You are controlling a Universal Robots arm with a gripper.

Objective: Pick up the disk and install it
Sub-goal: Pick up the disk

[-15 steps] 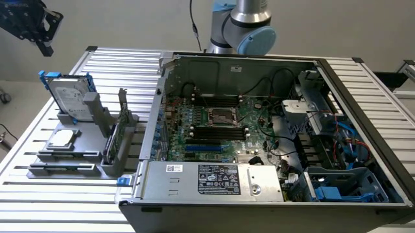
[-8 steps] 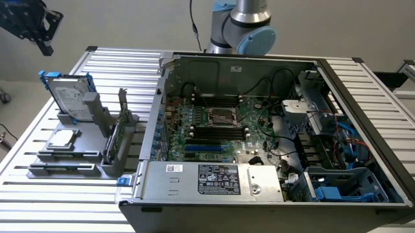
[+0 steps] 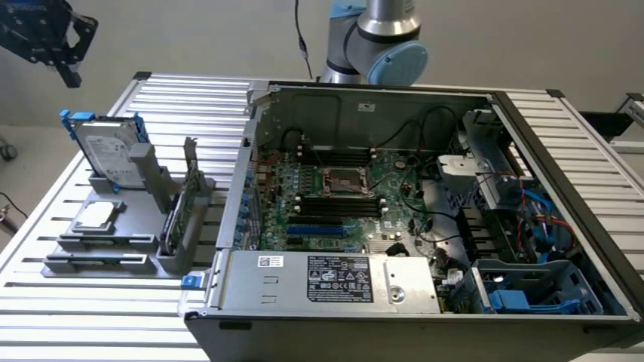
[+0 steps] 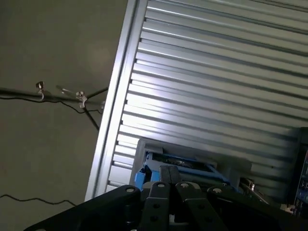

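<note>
The gripper (image 3: 66, 69) is positioned above the table edge, well out on the exterior view's left of the computer case (image 3: 403, 226). Its fingers (image 4: 166, 175) are pressed together and nothing is held.

The disk (image 3: 105, 151) is stood on edge in a grey fixture (image 3: 111, 226), also left of the case, below the gripper and apart from it. The disk is judged rigid, fairly heavy and shock-sensitive. Its metal faces are probably slippery, so hold is best taken across the upper edge of the blue carrier.

On the same fixture, no nearer the case, a small silver chip (image 3: 96, 216) is laid flat. Between the disk and the case a green circuit card (image 3: 173, 215) is stood upright, close enough to be struck.

In the case corner farthest from the fixture, a blue drive bay (image 3: 533, 290) is seen, with cables close by.
</note>
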